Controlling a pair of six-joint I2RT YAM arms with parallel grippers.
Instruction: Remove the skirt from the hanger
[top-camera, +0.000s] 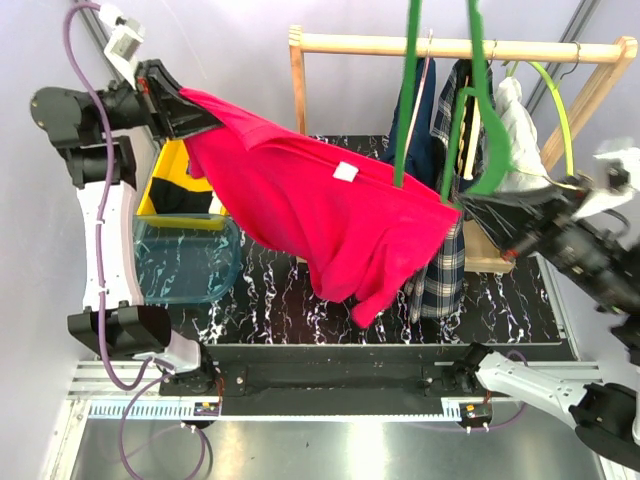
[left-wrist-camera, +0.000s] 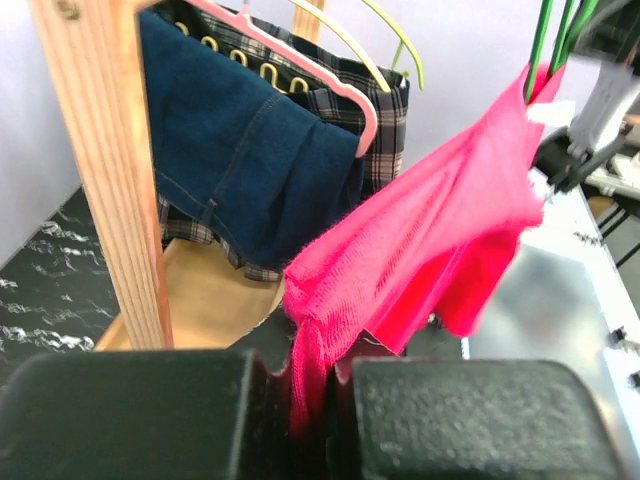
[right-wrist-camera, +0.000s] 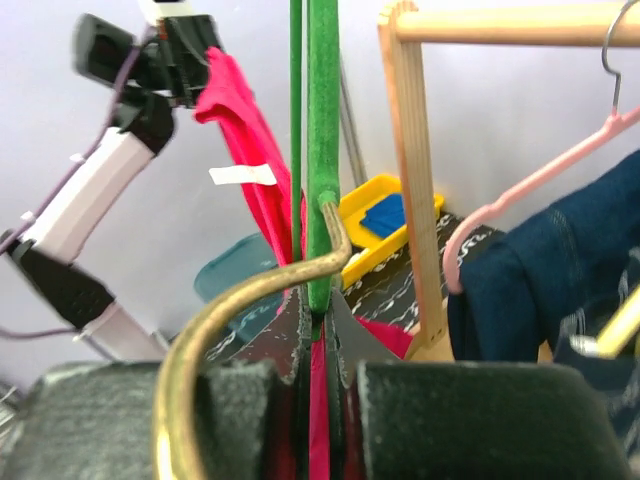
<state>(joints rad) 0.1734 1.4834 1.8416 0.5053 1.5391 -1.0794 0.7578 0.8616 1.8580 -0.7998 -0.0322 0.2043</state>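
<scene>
A plaid garment (top-camera: 440, 275) (left-wrist-camera: 370, 120) hangs on the wooden rack from the pale yellow hanger (top-camera: 556, 108) (left-wrist-camera: 390, 38), and neither gripper touches it. My left gripper (top-camera: 205, 115) (left-wrist-camera: 320, 400) is raised at the far left, shut on a corner of the red skirt (top-camera: 330, 215). That cloth stretches across to my right gripper (top-camera: 470, 210) (right-wrist-camera: 322, 330), which is shut on the lower end of a green hanger (top-camera: 408, 90) (right-wrist-camera: 322, 120) with red cloth pinched in too. A brass hook (right-wrist-camera: 230, 310) curves in front of the right jaws.
The wooden rack (top-camera: 460, 45) also carries a navy denim garment (left-wrist-camera: 240, 170) on a pink hanger (left-wrist-camera: 300, 60) and a white garment (top-camera: 522, 130). A yellow bin (top-camera: 170, 185) and a clear blue tub (top-camera: 185, 260) stand on the left of the marbled black table (top-camera: 270, 300).
</scene>
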